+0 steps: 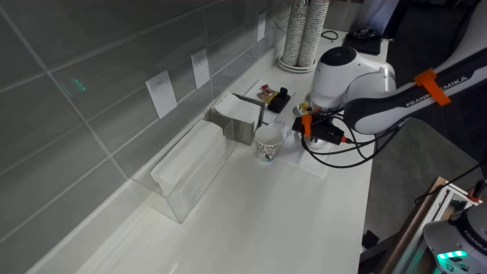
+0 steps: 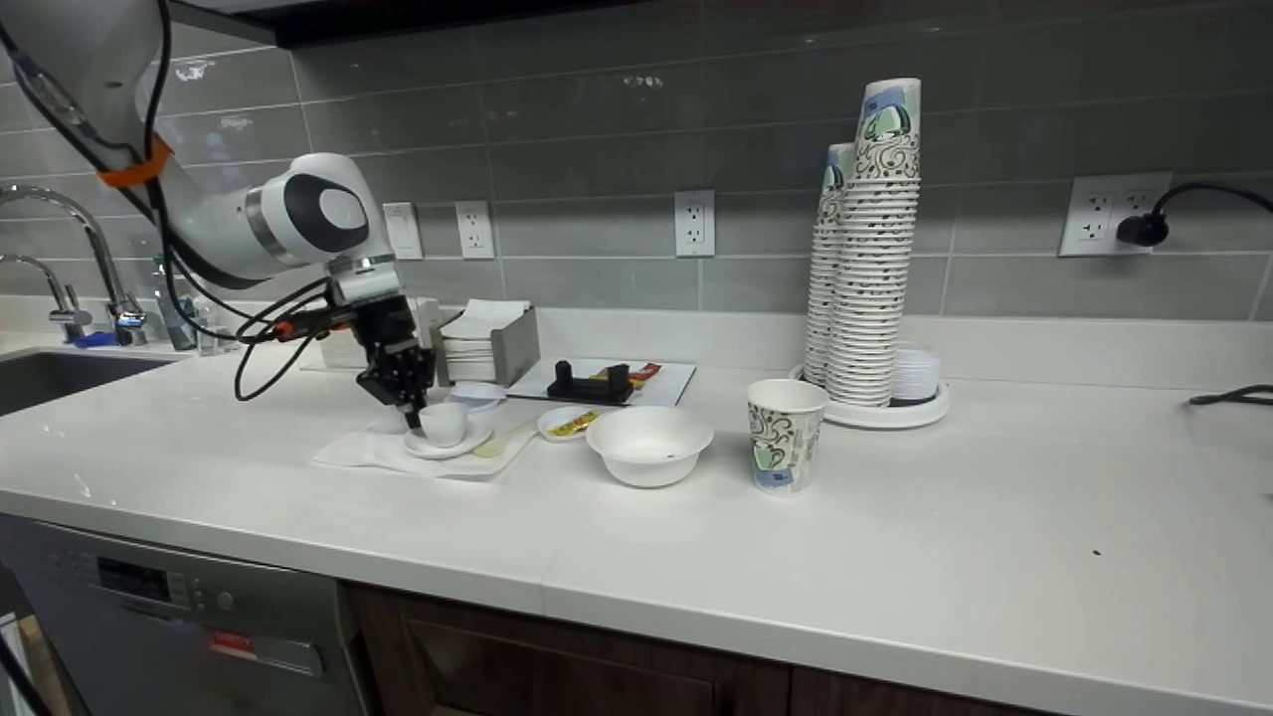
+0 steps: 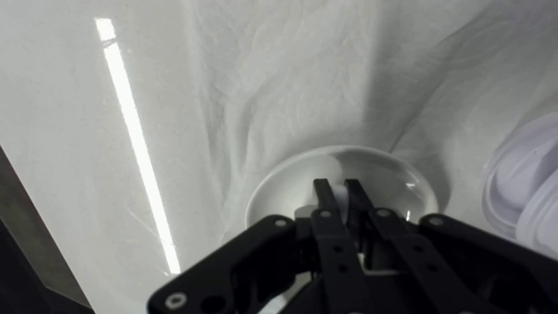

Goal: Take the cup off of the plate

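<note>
The tool [image 3: 338, 185] points down with its fingers [image 3: 323, 196] set narrow, pinching a small white part of the cup [image 2: 445, 426]; the tool itself hides the rest of the cup in the wrist view. In an exterior view the cup is upright on the plate [image 3: 281, 187], near its middle, with the dark fingers right at its side. In an exterior view the arm [image 1: 371, 110] covers most of that spot. The plate rests on a thin, creased white sheet [image 3: 296, 96] laid over the desk [image 2: 945, 557]. Near the plate, toward the wall [image 2: 597, 149], are some translucent round plastic pieces [image 3: 523, 183]. Next along comes a small white dish [image 2: 549, 426] with a yellow packet [image 2: 575, 425] in it, then a deeper white bowl [image 2: 646, 462] just beside it, then an upright paper cup [image 2: 771, 423] printed with swirls, apart from the bowl. Behind these, a grey holder [image 2: 522, 348] is filled with white napkins [image 2: 472, 348], and a white board [image 2: 672, 383] carries a black stand [image 2: 592, 386] and a few wrappers [image 1: 266, 89]. Farther off, tall stacks of paper cups [image 2: 870, 278] stand on a round white tray [image 2: 885, 418].
</note>
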Action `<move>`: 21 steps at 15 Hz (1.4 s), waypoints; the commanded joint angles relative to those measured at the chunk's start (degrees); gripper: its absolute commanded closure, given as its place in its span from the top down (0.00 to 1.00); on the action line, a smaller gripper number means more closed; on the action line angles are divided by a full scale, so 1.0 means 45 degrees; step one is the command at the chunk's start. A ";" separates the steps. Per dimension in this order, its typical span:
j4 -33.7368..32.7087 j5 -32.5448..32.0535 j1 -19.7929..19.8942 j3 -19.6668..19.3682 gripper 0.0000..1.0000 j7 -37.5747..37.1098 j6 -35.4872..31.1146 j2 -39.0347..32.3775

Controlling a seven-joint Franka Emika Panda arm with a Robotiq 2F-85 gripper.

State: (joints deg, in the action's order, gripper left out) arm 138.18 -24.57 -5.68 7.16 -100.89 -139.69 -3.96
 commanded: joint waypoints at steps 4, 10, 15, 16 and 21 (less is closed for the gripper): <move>-0.0310 0.0231 -0.0074 -0.0257 0.03 0.0227 0.0370 0.1033; -0.0572 0.0406 0.0769 -0.0926 0.03 0.1116 0.0354 0.2146; -0.0573 0.0976 0.1499 -0.1413 0.03 0.2017 0.0135 0.2313; -0.0536 0.1239 0.1596 -0.1502 0.03 0.2239 0.0095 0.2261; -0.0128 0.1913 0.1972 -0.1787 0.03 0.2541 -0.0219 0.2071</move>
State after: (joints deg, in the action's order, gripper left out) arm 136.31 -18.18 2.17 -0.33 -90.81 -138.94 5.56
